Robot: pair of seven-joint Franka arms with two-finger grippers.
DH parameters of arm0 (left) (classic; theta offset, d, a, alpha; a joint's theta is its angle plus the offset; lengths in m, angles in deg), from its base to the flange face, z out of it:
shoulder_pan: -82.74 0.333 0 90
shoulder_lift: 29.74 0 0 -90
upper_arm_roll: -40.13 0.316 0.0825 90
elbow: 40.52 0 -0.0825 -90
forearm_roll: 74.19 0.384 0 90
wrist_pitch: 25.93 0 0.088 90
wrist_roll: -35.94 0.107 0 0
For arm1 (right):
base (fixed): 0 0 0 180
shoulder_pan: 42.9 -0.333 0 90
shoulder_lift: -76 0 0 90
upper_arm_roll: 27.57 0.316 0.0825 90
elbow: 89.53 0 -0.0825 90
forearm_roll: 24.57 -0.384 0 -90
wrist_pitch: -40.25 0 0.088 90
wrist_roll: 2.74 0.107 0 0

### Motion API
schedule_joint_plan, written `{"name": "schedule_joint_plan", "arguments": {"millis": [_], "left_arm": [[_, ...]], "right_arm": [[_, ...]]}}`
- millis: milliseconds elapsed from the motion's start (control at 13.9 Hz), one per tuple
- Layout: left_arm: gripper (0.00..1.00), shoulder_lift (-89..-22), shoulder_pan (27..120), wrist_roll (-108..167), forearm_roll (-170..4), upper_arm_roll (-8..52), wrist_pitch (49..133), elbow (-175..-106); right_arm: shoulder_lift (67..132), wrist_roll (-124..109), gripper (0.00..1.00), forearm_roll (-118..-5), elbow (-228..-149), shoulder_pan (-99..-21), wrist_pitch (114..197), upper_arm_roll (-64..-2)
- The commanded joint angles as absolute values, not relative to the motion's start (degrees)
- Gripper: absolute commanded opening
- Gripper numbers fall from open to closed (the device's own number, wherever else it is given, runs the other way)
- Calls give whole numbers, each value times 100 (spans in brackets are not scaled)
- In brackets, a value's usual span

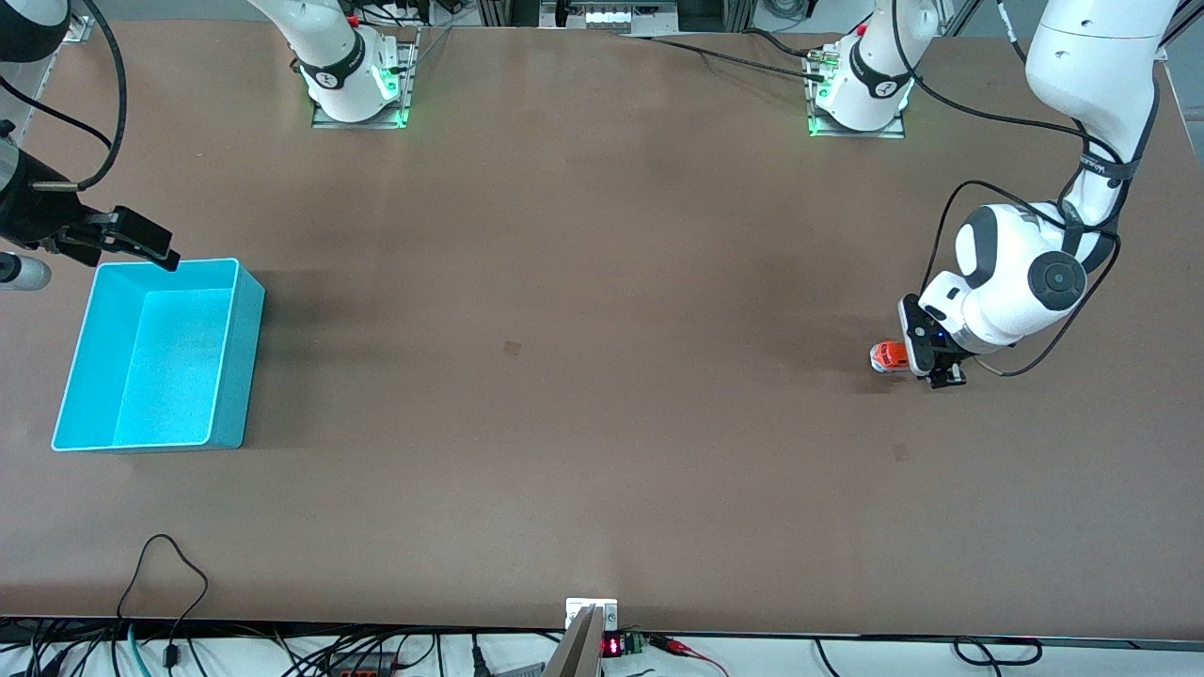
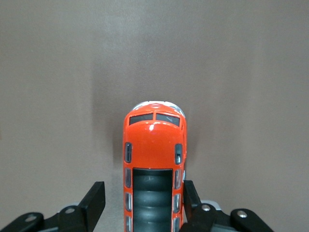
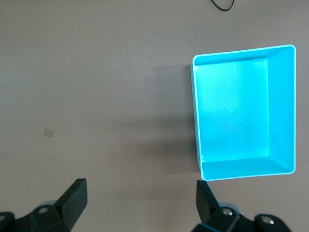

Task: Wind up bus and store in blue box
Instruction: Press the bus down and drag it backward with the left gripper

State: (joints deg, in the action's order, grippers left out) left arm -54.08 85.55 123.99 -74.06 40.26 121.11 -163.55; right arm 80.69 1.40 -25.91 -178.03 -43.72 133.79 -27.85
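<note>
At the right arm's end of the brown table [image 1: 583, 282] sits the box [image 1: 155, 353], a rectangular open-topped bin of bright cyan-blue plastic with a thin pale rim and smooth walls sloping in to a flat, bare floor. In the right wrist view the box [image 3: 244, 113] shows the same glossy inside with nothing in it.

The right gripper [image 1: 141, 240] hangs over the table just beside the box's rim, at the edge farther from the front camera, and waits there. Its jaws are spread wide, with only table between them in the right wrist view [image 3: 140, 195].

Toward the left arm's end, well apart from the box, the left gripper [image 1: 926, 362] is down at the tabletop around the bus [image 1: 888, 356]. The bus is small, orange-red and glossy, resting on the table. In the left wrist view the bus [image 2: 153, 145] has a rounded nose with two dark windscreen panes, small dark windows along both sides, a ribbed dark panel sunk into the roof, and a white-grey lower body showing at the nose. The jaws of the left gripper [image 2: 144, 198] stand spread, one finger close against the bus's side, the other apart from it.
</note>
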Motion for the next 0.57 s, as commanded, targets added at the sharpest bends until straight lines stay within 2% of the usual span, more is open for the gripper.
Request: {"name": "schedule_joint_plan", "arguments": {"millis": [0, 215, 358, 502], "left_arm": [[73, -5259, 8608, 12577, -7322, 3987, 12286, -16524], [73, -5286, 8608, 12577, -7322, 3987, 12322, -16559], [62, -5303, 8608, 12577, -7322, 3987, 12322, -16568], [47, -5295, 8608, 12577, -7322, 3987, 12322, -16568]], "right_arm": [[8021, 174, 100, -2624, -17821, -4325, 13324, -2766], [8021, 174, 100, -2624, -17821, -4325, 13324, -2766], [8021, 174, 100, -2624, -17821, -4325, 13315, -2766], [8021, 174, 100, -2624, -17821, -4325, 13315, -2766]]}}
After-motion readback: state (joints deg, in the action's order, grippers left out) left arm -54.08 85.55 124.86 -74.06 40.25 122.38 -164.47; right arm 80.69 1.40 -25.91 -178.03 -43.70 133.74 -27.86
